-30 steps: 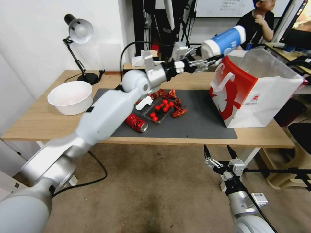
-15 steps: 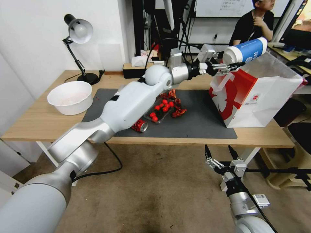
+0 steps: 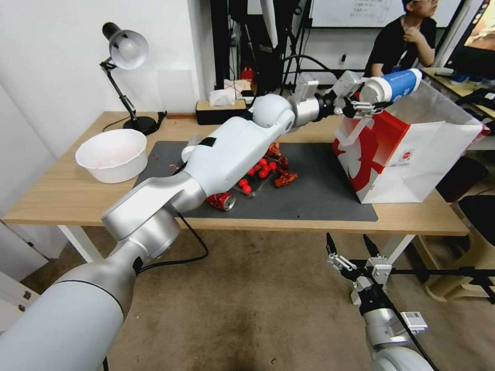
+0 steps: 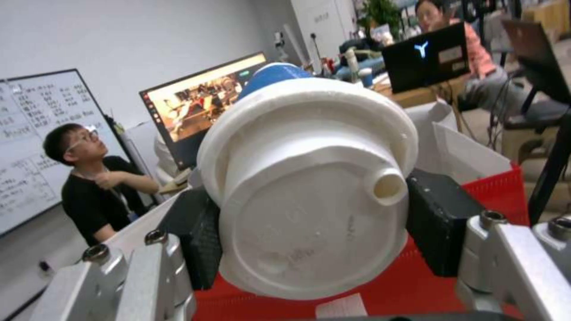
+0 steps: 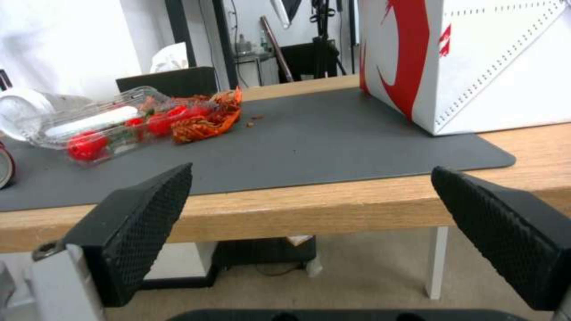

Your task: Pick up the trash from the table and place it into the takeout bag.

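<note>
Head view: the left gripper (image 3: 367,103) is clamping the cylindrical blue cup (image 3: 394,86) sideways over the open mouth of the stiff white paper takeout bag (image 3: 407,149), which is standing on the table (image 3: 62,193).

Left wrist view: black pads (image 4: 199,238) are squeezing the cup's ridged white lid (image 4: 309,183).

Right wrist view: the right gripper (image 5: 312,223), its textured fingers spread apart, is hanging below the wooden table edge, facing the grey mat.

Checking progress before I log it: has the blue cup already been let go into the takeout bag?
No, the left gripper is shut on the blue cup, holding it on its side above the open top of the takeout bag.
</note>
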{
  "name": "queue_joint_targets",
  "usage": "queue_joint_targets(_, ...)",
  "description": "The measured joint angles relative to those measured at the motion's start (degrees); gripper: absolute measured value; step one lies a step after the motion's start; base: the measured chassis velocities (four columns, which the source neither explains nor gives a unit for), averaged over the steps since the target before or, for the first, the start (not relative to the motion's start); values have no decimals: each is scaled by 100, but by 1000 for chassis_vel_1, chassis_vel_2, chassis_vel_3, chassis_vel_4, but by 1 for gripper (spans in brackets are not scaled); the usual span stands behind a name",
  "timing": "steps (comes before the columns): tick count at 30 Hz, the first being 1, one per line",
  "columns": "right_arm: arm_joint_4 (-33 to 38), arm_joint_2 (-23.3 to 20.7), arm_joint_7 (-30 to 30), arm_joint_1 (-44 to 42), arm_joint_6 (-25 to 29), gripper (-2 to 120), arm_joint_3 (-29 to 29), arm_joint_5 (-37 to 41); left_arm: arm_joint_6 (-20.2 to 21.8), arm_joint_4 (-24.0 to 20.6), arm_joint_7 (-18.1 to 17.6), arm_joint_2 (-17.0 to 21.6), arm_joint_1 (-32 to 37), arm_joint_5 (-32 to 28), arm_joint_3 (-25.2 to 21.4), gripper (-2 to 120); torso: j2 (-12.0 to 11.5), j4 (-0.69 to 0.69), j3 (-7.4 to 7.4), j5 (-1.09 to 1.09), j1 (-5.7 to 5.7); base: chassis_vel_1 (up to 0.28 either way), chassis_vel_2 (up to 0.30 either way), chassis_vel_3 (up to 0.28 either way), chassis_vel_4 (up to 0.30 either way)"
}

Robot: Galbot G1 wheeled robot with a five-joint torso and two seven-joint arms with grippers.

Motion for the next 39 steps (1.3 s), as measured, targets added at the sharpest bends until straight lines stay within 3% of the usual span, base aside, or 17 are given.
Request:
queue_joint_targets(7, -40, -5, -2, 1, 0, 100, 5, -2, -5, -1, 6, -5, -110, 347, 65, 62, 0, 1, 0, 0, 0, 0, 0, 0, 0)
queue_joint_targets(16, -89, 16, -5, 28, -1, 100, -34, -6, 2, -64, -92, -2, -290, 274, 22, 62, 0, 1, -1, 0, 0, 0, 0, 0, 0)
queue_joint_targets(35, -143, 63, -12, 5, -10, 100, -35, -43, 9, -315, -334, 2, -295, 188, 424, 62, 0, 1, 0, 0, 0, 0, 0, 0, 0)
queue_joint_targets(39, -172, 66, -12, 37, -15, 100, -44, -44, 20, -362, -388, 3, -271, 163, 479, 73, 0, 1, 0, -1, 0, 0, 0, 0, 0)
